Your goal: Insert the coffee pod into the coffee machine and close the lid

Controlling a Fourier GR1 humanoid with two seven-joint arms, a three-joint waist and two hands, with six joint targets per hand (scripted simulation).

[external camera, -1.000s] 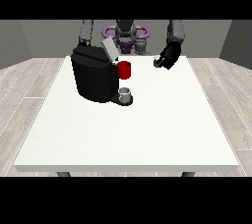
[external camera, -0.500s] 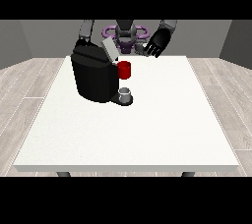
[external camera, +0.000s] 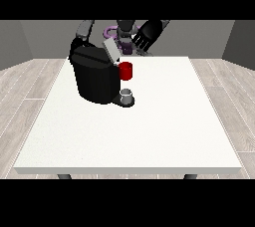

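One white desk carries all items listed, running from the near edge to the robot at the far side.

Item, left of centre: black coffee machine, a bulky rounded body standing on the far left part of the desk. A grey lid at its top right stands tilted up, raised off the body.

Item, behind the machine's top left: an arm reaching down from the robot at the view's left. Its hand is hidden by the machine; finger state cannot be told.

Item, right face of the machine: a red thing at the machine, set just under the raised lid.

Item, below the red thing: a small grey thing sitting on the machine's dark base plate, at the machine's near right corner. Whether it is the coffee pod cannot be told; no pod is plainly seen elsewhere.

Item, far centre: robot torso, partly visible past the far desk edge.

Item, right of the lid: hand at the view's right, black, held in the air above the far desk edge, near the lid and apart from it. Fingers relaxed and slightly spread, pointing down and left, holding nothing.
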